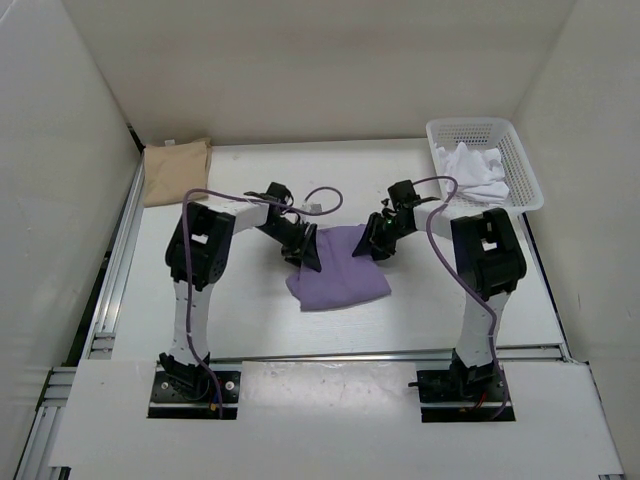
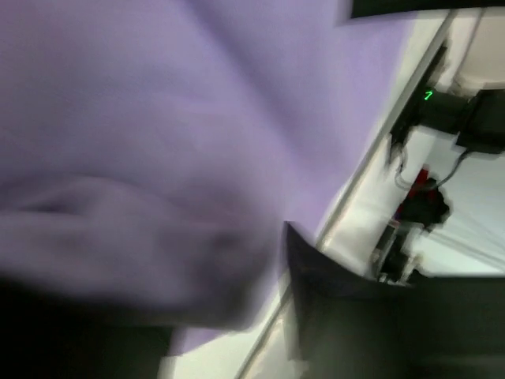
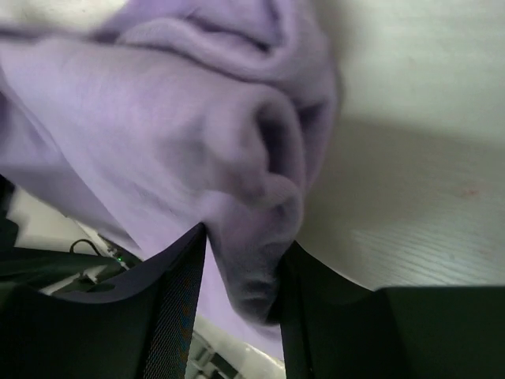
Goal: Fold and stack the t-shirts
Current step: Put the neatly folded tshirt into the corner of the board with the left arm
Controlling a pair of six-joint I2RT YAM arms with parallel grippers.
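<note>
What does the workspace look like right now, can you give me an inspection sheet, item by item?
Surface: white table, no marks seen.
Job's things: lavender shirt roughly folded mid-table; tan shirt folded at the far left corner; white shirt crumpled in the basket.
Clutter: white perforated basket at far right; nothing else seen.
Grippers: right gripper pinches a fold of the lavender shirt; left gripper at its left edge, grip unclear.
Cables: purple cable looped along each arm.
Surroundings: white walls on three sides; aluminium rail along the left.

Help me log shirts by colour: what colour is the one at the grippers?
Plain lavender purple; the shirt shows best in the top view.
</note>
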